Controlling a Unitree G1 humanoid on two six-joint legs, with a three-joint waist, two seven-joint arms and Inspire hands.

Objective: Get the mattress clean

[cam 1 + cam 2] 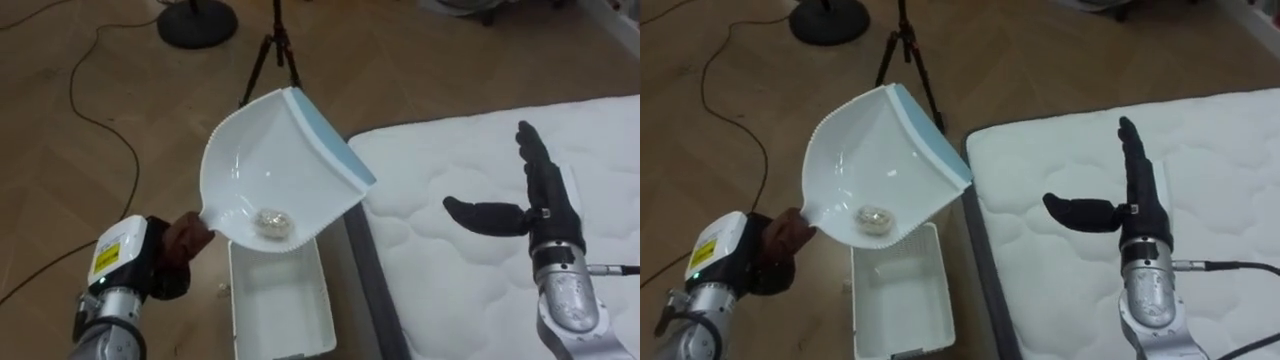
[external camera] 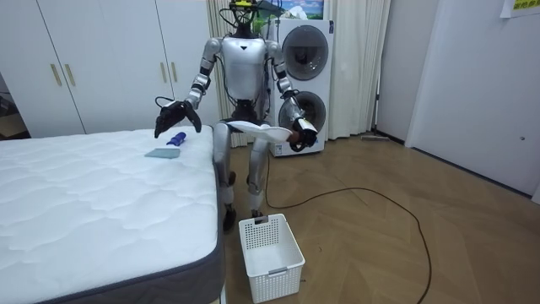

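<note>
Tilted dustpan (image 1: 265, 165) above the basket (image 1: 285, 305) by the bed (image 1: 450, 270)
A wad (image 1: 271, 219) lies in it, its handle gripped by the left hand (image 1: 178, 243); right hand (image 1: 535, 200) over the bed, fingers straight

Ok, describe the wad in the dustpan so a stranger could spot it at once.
Start at the white mattress; beside its edge stands a white basket. Above it the left hand holds a blue-lipped white dustpan. The wad lies at its handle end: small, pale, crumpled against smooth plastic.
</note>
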